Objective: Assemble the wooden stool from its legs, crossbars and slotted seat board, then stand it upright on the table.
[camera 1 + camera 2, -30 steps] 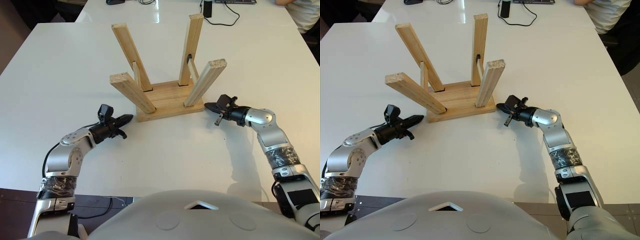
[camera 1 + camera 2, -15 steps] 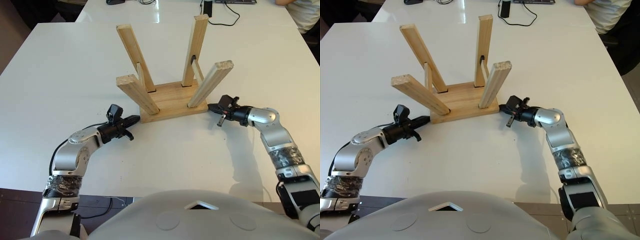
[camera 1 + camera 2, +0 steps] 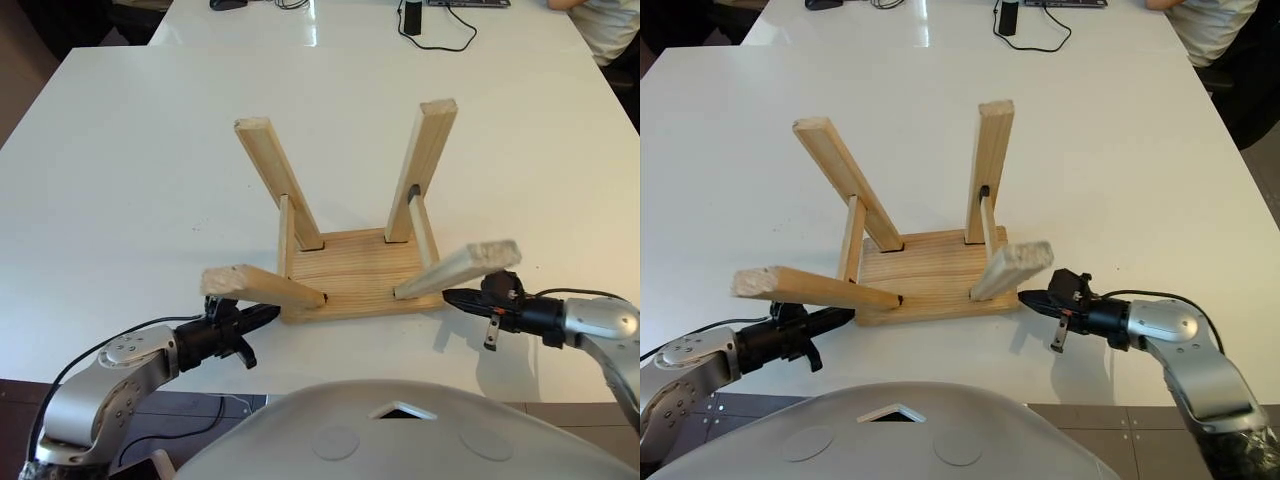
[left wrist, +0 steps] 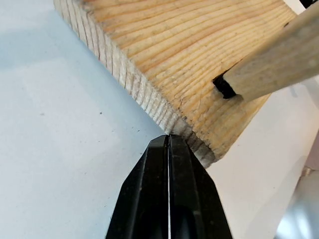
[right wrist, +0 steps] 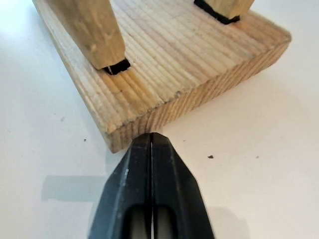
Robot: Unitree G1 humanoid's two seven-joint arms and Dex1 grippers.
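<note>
The wooden stool [image 3: 350, 270] lies upside down on the white table [image 3: 130, 150], toward its near edge. The slotted seat board [image 3: 355, 288] rests flat on the table surface, and 4 legs stand in its slots, splaying upward and outward. The 2 far legs [image 3: 280, 180] rise steeply. The 2 near legs [image 3: 260, 287] lean low toward the camera, one to each side. A thin crossbar [image 3: 286, 235] joins the 2 left-side legs, and a second crossbar [image 3: 424, 230] joins the 2 right-side legs. The left end effector [image 3: 268, 313] lies low over the table at the board's near-left corner, under the near-left leg. It is clenched, its 2 black fingers [image 4: 154, 169] pressed together with nothing between them, and the tip touches the board's side edge just below that leg's slot. The right end effector [image 3: 452, 296] sits at the board's near-right corner, beneath the near-right leg. It is also clenched and holds nothing, its fingers [image 5: 134, 179] closed flat against each other, the tip meeting the lower edge of the board near the corner. A black cable [image 3: 440, 42] lies at the far edge of the table, well apart from the stool.
</note>
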